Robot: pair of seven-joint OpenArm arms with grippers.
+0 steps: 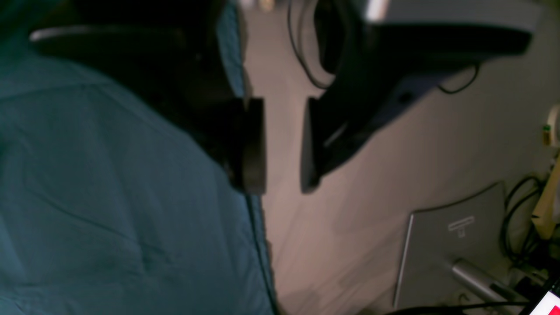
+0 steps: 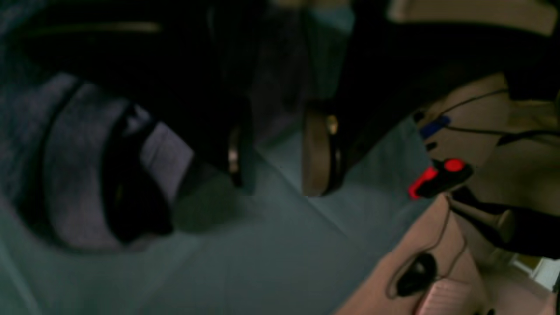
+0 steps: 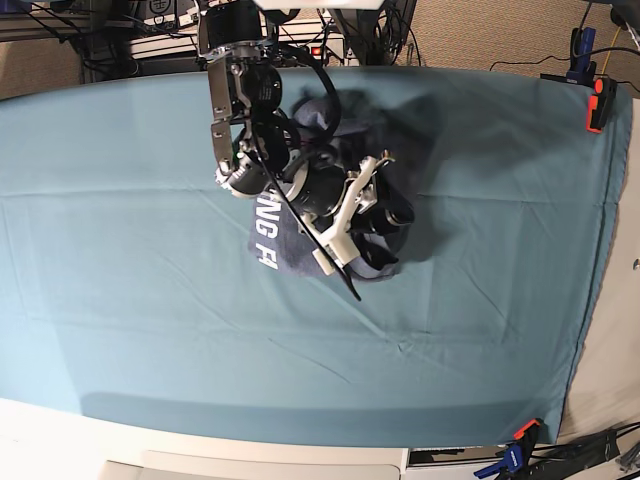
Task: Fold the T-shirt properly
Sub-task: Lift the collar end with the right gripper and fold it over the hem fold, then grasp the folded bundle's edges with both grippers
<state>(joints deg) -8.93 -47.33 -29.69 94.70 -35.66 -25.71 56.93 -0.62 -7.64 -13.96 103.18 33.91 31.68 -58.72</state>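
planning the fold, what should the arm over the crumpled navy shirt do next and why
Probably lower the right gripper and pinch an edge of the heathered navy-blue cotton T-shirt to spread it. Its jaws stand apart, holding nothing, and the shirt lies bunched on the teal table cloth, white lettering partly showing.

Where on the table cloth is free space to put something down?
Free: the teal table cloth left of the T-shirt, the strip below it, and right toward the orange clamp. Crowded: upper middle, where the right gripper hovers over the shirt.
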